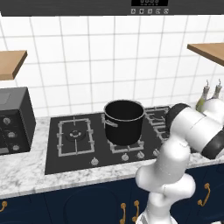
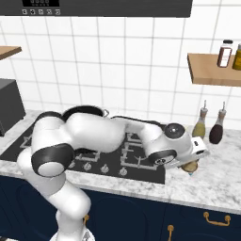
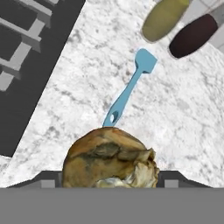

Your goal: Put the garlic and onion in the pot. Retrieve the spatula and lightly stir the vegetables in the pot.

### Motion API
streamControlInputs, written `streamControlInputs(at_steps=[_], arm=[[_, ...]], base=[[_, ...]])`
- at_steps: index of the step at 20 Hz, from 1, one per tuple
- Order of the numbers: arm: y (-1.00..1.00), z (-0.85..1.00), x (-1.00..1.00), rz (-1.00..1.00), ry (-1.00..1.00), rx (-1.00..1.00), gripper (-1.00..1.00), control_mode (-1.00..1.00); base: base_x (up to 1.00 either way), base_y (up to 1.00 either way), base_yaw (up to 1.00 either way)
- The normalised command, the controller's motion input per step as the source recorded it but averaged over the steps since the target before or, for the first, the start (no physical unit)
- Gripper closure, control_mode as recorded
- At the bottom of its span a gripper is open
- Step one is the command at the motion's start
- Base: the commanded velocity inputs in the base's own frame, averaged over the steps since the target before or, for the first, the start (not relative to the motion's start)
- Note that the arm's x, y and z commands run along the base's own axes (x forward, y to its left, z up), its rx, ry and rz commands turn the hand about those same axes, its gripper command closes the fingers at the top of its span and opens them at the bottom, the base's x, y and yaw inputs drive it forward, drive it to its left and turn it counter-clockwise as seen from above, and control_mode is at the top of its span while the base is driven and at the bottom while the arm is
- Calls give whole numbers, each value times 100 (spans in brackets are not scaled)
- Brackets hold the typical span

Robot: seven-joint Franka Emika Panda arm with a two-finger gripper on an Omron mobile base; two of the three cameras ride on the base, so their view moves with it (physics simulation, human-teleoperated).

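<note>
The jaws grip a brown, papery onion [image 3: 109, 157] low over the marble tabletop [image 3: 183, 122], at 3 o'clock of the stove [image 2: 141, 160]. Beyond it a light-blue spatula [image 3: 129, 89] lies flat, blade toward two bottles [image 3: 192, 35] at 1 o'clock. The pot [image 1: 124, 121] stands on the stove's middle burner, well apart.

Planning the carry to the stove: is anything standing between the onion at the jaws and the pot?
Nothing visible does. The onion sits at the gripper over the counter right of the stove; only low burner grates lie toward the pot.
</note>
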Motion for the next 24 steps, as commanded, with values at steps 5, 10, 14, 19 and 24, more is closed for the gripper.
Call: streamControlInputs(at_steps=[5,10,14,19,24], arm=[[100,70,0,7,16,7,100,-100],[100,74,0,8,13,9,100,-100],[100,41,8,12,8,6,100,-100],[100,19,30,23,2,6,100,-100],[100,41,37,32,-1,0,100,-100]], base=[[0,0,0],[0,0,0],[0,0,0],[0,0,0],[0,0,0]])
